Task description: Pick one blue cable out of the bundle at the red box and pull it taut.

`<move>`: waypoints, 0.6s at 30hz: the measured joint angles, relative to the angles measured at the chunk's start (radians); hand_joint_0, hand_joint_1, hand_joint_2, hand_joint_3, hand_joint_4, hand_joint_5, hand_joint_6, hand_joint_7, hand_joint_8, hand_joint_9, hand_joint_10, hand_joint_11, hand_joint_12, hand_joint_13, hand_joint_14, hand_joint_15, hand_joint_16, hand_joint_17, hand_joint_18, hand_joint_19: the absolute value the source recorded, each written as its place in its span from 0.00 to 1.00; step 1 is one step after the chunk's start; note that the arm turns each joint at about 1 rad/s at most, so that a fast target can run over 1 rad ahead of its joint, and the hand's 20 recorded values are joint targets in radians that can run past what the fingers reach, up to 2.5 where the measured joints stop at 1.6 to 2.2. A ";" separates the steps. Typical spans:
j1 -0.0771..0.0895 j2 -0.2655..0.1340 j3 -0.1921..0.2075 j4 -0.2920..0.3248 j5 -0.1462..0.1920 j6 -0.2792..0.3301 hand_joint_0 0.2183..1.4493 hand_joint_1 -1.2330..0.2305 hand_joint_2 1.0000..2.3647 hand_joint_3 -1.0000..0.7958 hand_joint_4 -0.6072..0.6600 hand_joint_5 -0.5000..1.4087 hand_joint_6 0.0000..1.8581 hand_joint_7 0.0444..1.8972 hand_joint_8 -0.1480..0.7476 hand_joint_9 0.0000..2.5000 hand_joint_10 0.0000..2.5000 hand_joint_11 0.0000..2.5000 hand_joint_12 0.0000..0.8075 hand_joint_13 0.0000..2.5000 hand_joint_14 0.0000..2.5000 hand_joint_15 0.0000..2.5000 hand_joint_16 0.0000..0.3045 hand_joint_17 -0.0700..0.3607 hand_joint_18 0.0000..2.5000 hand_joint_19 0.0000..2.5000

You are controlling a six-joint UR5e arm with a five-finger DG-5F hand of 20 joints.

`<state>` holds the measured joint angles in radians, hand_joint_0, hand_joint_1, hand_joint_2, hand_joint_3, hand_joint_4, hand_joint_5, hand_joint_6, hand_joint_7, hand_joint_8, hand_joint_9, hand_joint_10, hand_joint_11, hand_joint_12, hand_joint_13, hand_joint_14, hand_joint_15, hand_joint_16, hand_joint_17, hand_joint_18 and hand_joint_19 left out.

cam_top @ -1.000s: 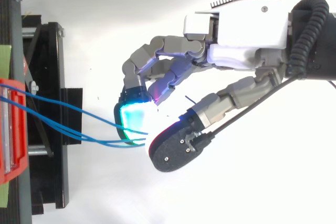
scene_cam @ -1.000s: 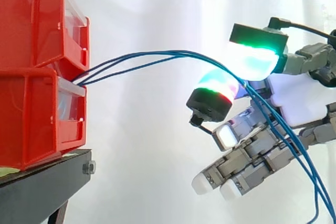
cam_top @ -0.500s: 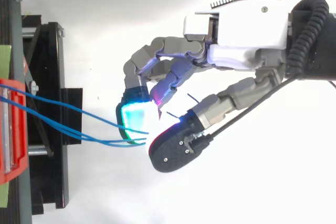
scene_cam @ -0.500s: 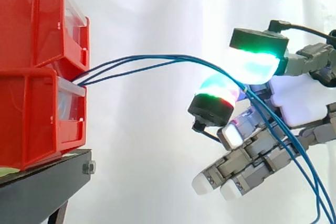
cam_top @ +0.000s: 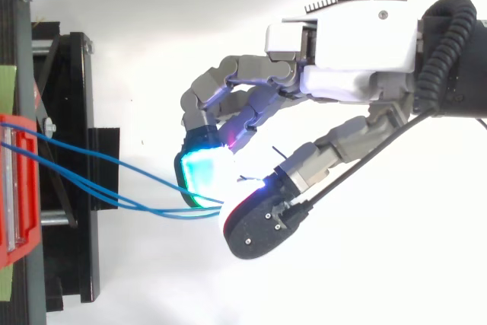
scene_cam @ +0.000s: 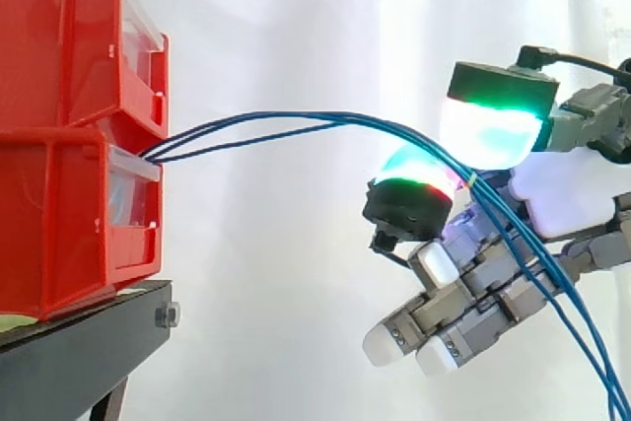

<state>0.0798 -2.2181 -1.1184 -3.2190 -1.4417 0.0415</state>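
I had the hand (scene_cam: 567,189) well out in front of the red box (scene_cam: 59,214), pinched narrow. The thumb (scene_cam: 409,206) and one glowing pad (scene_cam: 490,130) were closed on the blue cables (scene_cam: 335,116), and the other fingers were curled underneath, holding nothing. The cables left the red box at its top front edge, just under the upper bin (scene_cam: 69,36) stacked on it. From there they arched away from the box, ran through the pinch and hung down beyond the hand.

I judged the step not clean. The task wanted one cable, and I seemed to have the whole bundle between the pads; the arch meant slack in the run. To do it well I would have eased the pinch just enough for the spare strands to drop and kept one. Then I would have drawn it slowly, straight away from the red box and level with where the cables leave it. I would have watched for the arch to flatten and stopped before the box shifted on the black stand (scene_cam: 79,352).

The side view gave me the arch, the hanging tails and the cables' height against the box. The top view gave me what that one couldn't. There the strands fanned apart sideways near the red box (cam_top: 15,188) and met only at the pads, so separating them looked easier nearer the box.
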 measured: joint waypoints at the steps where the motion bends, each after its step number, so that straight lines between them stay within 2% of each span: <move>1: 0.000 0.000 0.000 0.000 0.000 0.000 0.32 0.31 0.00 0.28 0.45 0.21 0.47 0.68 0.35 0.37 0.00 0.25 0.42 0.14 0.00 0.05 0.16 0.41 0.13 0.06; 3: 0.001 0.000 0.000 0.000 0.001 0.000 0.31 0.34 0.00 0.28 0.40 0.22 0.46 0.65 0.34 0.38 0.01 0.24 0.41 0.14 0.00 0.05 0.15 0.40 0.13 0.06; 6: 0.001 0.000 0.000 0.001 0.001 0.000 0.32 0.35 0.00 0.28 0.39 0.22 0.45 0.64 0.34 0.40 0.01 0.24 0.41 0.15 0.00 0.05 0.15 0.40 0.13 0.06; 8: 0.001 0.000 0.000 0.001 0.001 0.000 0.34 0.31 0.00 0.28 0.41 0.22 0.45 0.63 0.36 0.39 0.01 0.25 0.42 0.16 0.00 0.05 0.15 0.40 0.14 0.06; 9: 0.001 0.000 0.000 0.001 0.001 0.000 0.35 0.28 0.00 0.30 0.43 0.22 0.46 0.62 0.42 0.40 0.00 0.26 0.42 0.17 0.00 0.06 0.15 0.40 0.15 0.06; 11: 0.001 0.000 0.000 0.001 0.001 0.000 0.36 0.25 0.01 0.33 0.46 0.22 0.46 0.62 0.44 0.39 0.01 0.27 0.43 0.17 0.00 0.06 0.15 0.40 0.16 0.06; 13: 0.001 0.000 0.000 0.001 0.001 0.000 0.39 0.21 0.01 0.36 0.49 0.21 0.49 0.56 0.49 0.38 0.00 0.29 0.44 0.17 0.00 0.06 0.16 0.41 0.17 0.06; 18: 0.001 0.000 0.000 0.001 0.001 0.000 0.46 0.21 0.01 0.35 0.43 0.19 0.50 0.60 0.49 0.36 0.01 0.30 0.45 0.16 0.00 0.06 0.16 0.42 0.16 0.06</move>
<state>0.0811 -2.2181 -1.1185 -3.2183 -1.4404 0.0415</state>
